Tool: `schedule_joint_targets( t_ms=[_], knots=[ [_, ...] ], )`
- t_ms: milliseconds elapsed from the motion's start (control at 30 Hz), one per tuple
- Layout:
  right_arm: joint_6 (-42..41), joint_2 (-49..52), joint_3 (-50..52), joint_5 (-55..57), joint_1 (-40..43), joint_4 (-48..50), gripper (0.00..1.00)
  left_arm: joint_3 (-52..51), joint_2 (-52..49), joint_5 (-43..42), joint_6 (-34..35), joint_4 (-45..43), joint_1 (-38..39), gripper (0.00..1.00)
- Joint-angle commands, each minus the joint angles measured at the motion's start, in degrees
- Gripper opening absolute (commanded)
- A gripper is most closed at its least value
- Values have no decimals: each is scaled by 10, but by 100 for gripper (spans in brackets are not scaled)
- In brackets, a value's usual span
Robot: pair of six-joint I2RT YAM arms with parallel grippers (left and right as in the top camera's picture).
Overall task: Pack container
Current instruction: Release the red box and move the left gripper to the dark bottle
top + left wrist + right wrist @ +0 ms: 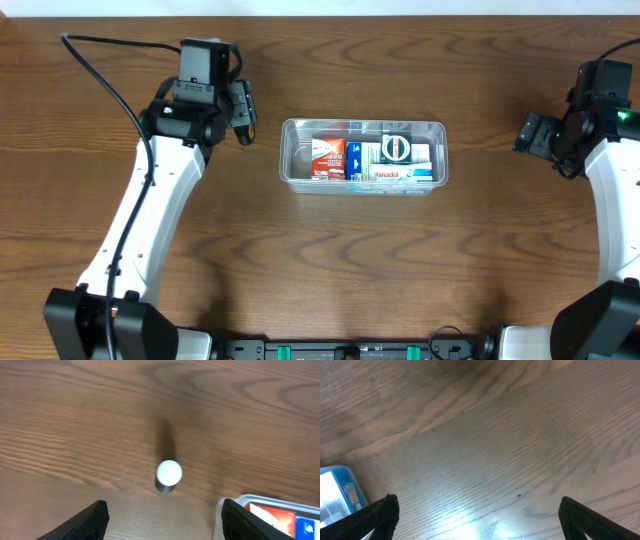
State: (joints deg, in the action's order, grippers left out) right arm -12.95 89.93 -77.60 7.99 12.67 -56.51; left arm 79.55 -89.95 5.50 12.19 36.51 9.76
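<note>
1. Clear container [297,155] flat on the brown wooden worktop [320,260], long sides running left to right, roughly midway between the two hands.
2. Inside the container, small packs set close together:
   - a red-and-white box [327,158] toward the left end;
   - a blue box [354,160] just right of it;
   - a round dark-rimmed item [397,148] right of the container's centre;
   - a white pack printed "Panadol" [400,174] against the near wall.
3. A narrow strip of bare floor at the container's left end.
4. Left hand [243,113] just off the container's far-left corner, near the rim but apart from it, above the worktop.
5. Seen from the left wrist, both fingers [85,522] spread wide with nothing gripped. Wood grain and a small white-topped cylinder in line with the gap, and the container's rounded corner beside the right-side finger.
6. Small dark cylinder with a white top [169,474] standing upright on the worktop just outside the container's left end. In line with the gap between the left hand's fingers, ahead of the tips, touched by neither.
7. Right hand [528,133] well off the container's right end, level with its far wall.
8. Seen from the right wrist, fingers [370,520] likewise held wide apart and empty, with bare worktop between them. A corner of the container with a blue pack showing at the left edge of that view.
</note>
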Motion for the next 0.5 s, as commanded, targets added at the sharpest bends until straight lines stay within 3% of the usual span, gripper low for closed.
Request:
schedule_joint_targets(
  t_ms=[0, 167, 467],
  knots=[
    [6, -2, -3, 6, 7, -1, 99, 10, -10, -37, -16, 4, -11, 73],
    [6, -2, -3, 6, 7, -1, 99, 83, -45, -38, -21, 75, -23, 72],
    [6, -2, -3, 6, 7, -1, 99, 288, -209, -56, -34, 227, -24, 71]
  ],
)
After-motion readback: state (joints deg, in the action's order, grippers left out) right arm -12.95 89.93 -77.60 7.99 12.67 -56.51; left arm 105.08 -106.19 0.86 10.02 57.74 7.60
